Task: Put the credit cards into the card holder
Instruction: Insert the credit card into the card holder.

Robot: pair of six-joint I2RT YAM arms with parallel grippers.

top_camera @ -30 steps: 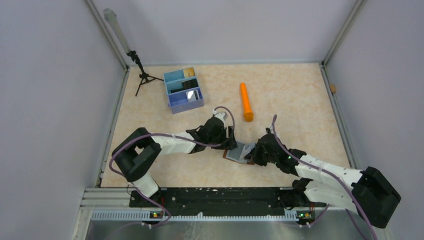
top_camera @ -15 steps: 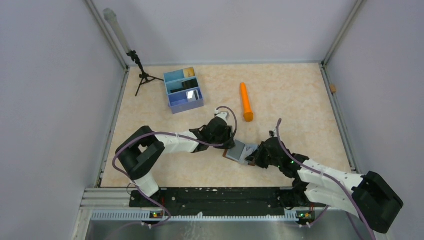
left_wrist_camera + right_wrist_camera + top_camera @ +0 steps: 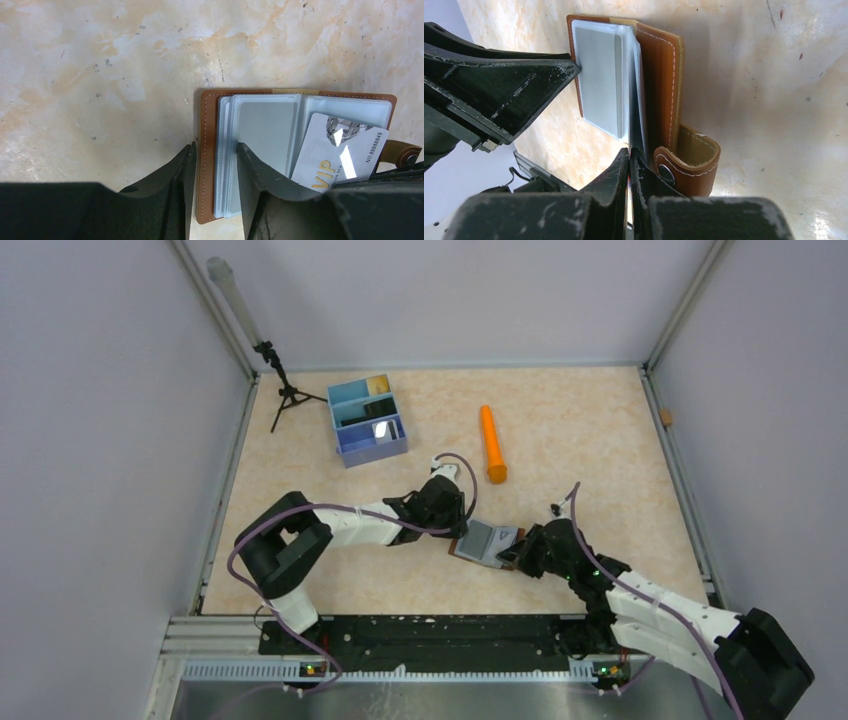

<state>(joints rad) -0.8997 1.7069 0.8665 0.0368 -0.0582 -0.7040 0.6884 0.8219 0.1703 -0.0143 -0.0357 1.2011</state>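
The brown leather card holder [image 3: 487, 542] lies open on the table, its clear sleeves up. My left gripper [image 3: 458, 528] is closing on its left edge; in the left wrist view the fingers [image 3: 216, 147] straddle the brown cover [image 3: 206, 130] and the sleeve stack. My right gripper [image 3: 520, 552] is shut on a white-silver "VIP" credit card [image 3: 340, 152], whose front end lies in among the right-hand sleeves. The right wrist view shows that card edge-on [image 3: 636, 125] between my shut fingers [image 3: 629, 152], beside the snap tab [image 3: 689, 167]. More cards sit in the blue tray.
A blue three-compartment tray [image 3: 345, 440] stands at the back left, with a tan-gold card [image 3: 381, 383], a black card [image 3: 378, 405] and a silvery card [image 3: 383, 428]. An orange cylinder [image 3: 491, 445] lies behind the holder. A small black tripod [image 3: 282, 390] stands by the left wall.
My right arm has stretched out lower and swung right, still holding the card at the holder. The holder and my left gripper have shifted slightly right.
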